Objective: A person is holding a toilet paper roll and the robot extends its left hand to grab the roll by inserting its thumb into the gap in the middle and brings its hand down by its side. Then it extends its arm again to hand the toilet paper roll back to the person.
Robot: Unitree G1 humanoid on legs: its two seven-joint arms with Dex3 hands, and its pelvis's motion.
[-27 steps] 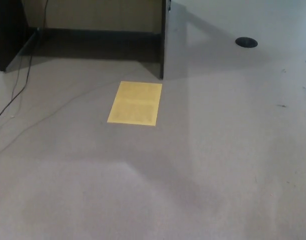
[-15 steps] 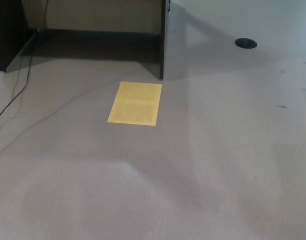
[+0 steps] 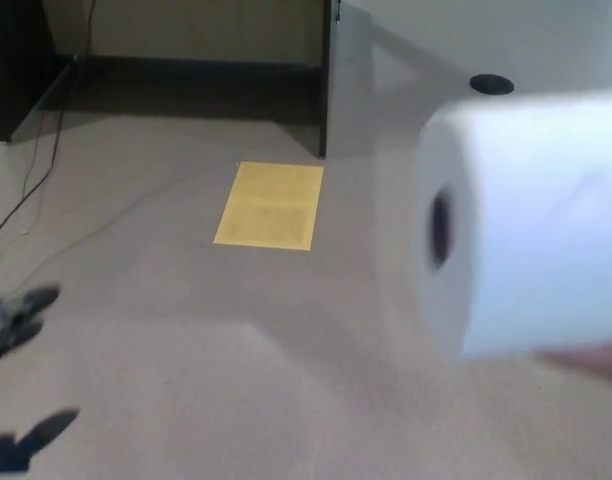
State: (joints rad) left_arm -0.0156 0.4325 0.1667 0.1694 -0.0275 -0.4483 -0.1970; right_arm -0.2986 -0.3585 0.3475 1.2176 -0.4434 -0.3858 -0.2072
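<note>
A white toilet paper roll point(image 3: 526, 225) fills the right side of the head view, lying sideways with its dark centre hole point(image 3: 440, 230) facing left. A person's fingers point(image 3: 591, 362) show under its lower right edge, holding it. My left hand point(image 3: 16, 375) comes in at the lower left edge, blurred, with dark fingers point(image 3: 31, 305) spread apart and nothing between them. It is far to the left of the roll and apart from it. My right hand does not show.
A yellow sheet point(image 3: 269, 205) lies on the grey floor ahead. A dark desk panel point(image 3: 325, 80) stands behind it. Cables point(image 3: 41, 160) run along the floor at the left. A black round grommet point(image 3: 491, 84) sits at the back right.
The roll, held by a person, has come into view from the right. My left hand has risen into the lower left corner. The floor and sheet have not moved.
</note>
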